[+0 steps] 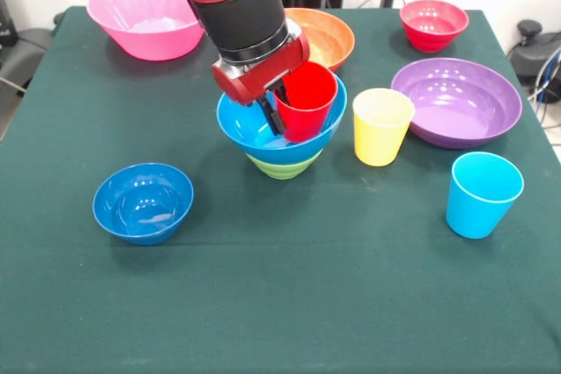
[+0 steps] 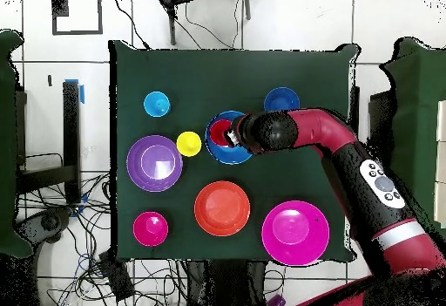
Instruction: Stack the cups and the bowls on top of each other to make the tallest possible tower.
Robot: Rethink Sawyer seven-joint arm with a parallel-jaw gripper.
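The red cup [image 1: 308, 101] stands in the large blue bowl [image 1: 254, 133], which sits on the green bowl [image 1: 282, 165] at the table's middle. My gripper [image 1: 276, 107] is shut on the red cup's left wall, with one black finger outside it and one inside. In the overhead view the gripper [image 2: 235, 133] is over the same pile, beside the red cup [image 2: 221, 132]. The yellow cup [image 1: 381, 126] stands upright just right of the pile. The sky-blue cup [image 1: 482, 193] stands at the front right. The small blue bowl [image 1: 143, 201] sits at the front left.
The purple bowl [image 1: 456, 102] lies right of the yellow cup. The small red bowl [image 1: 433, 24], orange bowl [image 1: 329, 37] and pink bowl [image 1: 149, 15] line the far side. My arm comes in from the left.
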